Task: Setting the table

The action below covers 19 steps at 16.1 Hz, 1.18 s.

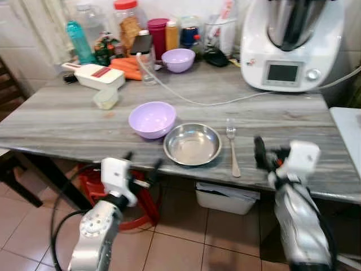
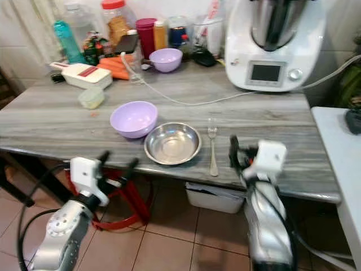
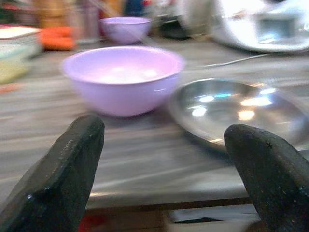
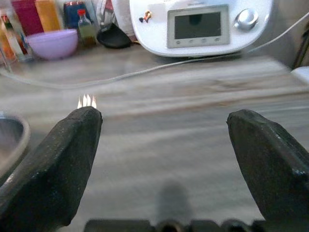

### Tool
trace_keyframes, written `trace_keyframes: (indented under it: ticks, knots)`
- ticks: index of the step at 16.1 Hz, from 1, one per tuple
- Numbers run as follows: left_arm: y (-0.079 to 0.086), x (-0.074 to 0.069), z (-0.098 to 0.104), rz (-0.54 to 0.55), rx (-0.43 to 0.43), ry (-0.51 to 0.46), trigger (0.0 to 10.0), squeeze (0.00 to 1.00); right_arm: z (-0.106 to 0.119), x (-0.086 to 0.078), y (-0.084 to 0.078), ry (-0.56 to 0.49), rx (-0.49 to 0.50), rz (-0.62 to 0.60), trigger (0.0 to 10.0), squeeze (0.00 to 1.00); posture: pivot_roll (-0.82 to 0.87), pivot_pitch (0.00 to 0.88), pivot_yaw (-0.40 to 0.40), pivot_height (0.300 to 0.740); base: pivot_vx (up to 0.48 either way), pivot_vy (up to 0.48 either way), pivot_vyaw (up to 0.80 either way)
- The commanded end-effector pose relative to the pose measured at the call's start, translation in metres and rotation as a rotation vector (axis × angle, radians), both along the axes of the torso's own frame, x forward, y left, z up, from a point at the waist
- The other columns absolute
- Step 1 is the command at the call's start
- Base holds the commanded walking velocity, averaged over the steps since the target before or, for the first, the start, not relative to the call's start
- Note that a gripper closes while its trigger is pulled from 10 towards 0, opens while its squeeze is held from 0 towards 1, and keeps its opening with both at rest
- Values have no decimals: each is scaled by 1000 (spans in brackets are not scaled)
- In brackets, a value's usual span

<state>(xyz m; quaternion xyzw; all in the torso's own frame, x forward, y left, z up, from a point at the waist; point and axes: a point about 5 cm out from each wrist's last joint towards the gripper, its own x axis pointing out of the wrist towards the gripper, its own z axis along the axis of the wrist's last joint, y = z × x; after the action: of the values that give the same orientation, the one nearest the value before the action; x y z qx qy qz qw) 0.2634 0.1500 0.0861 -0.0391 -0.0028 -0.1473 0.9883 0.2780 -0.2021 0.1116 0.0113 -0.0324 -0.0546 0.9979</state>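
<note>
A lilac bowl (image 1: pixel 152 119) sits on the grey wood-grain table (image 1: pixel 67 121) near its front edge. Touching its right side is a shallow steel dish (image 1: pixel 192 144), and a fork (image 1: pixel 232 147) lies just right of the dish, tines pointing away from me. My left gripper (image 1: pixel 141 162) hovers a little higher than the table's front edge, in front of the bowl and dish, open with nothing between its fingers (image 3: pixel 63 179). My right gripper (image 1: pixel 268 156) is at the front edge, right of the fork, also open and empty; one of its fingers (image 4: pixel 58 169) hides part of the fork.
At the back stand a white kitchen machine (image 1: pixel 290 45), a second lilac bowl (image 1: pixel 178 60), jars and bottles, carrots (image 1: pixel 127 68), a white slicer (image 1: pixel 98 76) and a small tub (image 1: pixel 105 99). A white cable (image 1: pixel 197 101) crosses the table. Beneath are a red stool (image 1: pixel 93 189) and a white bin (image 1: pixel 225 197).
</note>
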Motion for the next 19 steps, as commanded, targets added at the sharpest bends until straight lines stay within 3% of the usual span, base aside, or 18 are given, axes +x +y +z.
trace_keyframes:
  ticks: [1, 3, 6, 7, 8, 12, 15, 19]
  knots:
    - [10, -2, -9, 82, 48, 27, 10000, 0, 11, -4, 6, -46, -35, 26, 10000, 1000, -97, 0, 74, 740, 0, 0, 0]
    - [26, -5, -21, 219, 85, 69, 10000, 0, 9, -24, 5, -38, -97, 44, 10000, 1000, -100, 0, 74, 740, 0, 0, 0]
    - [31, -5, -23, 249, 77, 84, 10000, 0, 2, -35, 7, -8, -104, 36, 10000, 1000, -96, 0, 70, 740, 0, 0, 0]
    - [31, -5, -23, 264, 80, 84, 10000, 0, 0, -38, 11, -2, -105, 39, 10000, 616, -96, 0, 70, 740, 0, 0, 0]
    - [30, -4, -24, 265, 75, 85, 10000, 0, 1, -38, 14, -2, -91, 39, 10000, 0, -96, 0, 70, 740, 0, 0, 0]
    - [24, -2, -25, 265, 86, 83, 10000, 0, 3, -40, 21, 10, -107, 63, 10000, 0, -98, 0, 70, 740, 0, 0, 0]
    - [24, -1, -27, 266, 93, 90, 10000, 0, 4, -37, 20, 9, -112, 63, 10000, 0, -100, 0, 69, 740, 0, 0, -587]
    - [21, 1, -29, 259, 96, 93, 10000, 0, 6, -35, 20, -3, -128, 61, 10000, 0, -102, 0, 68, 740, -267, 0, 0]
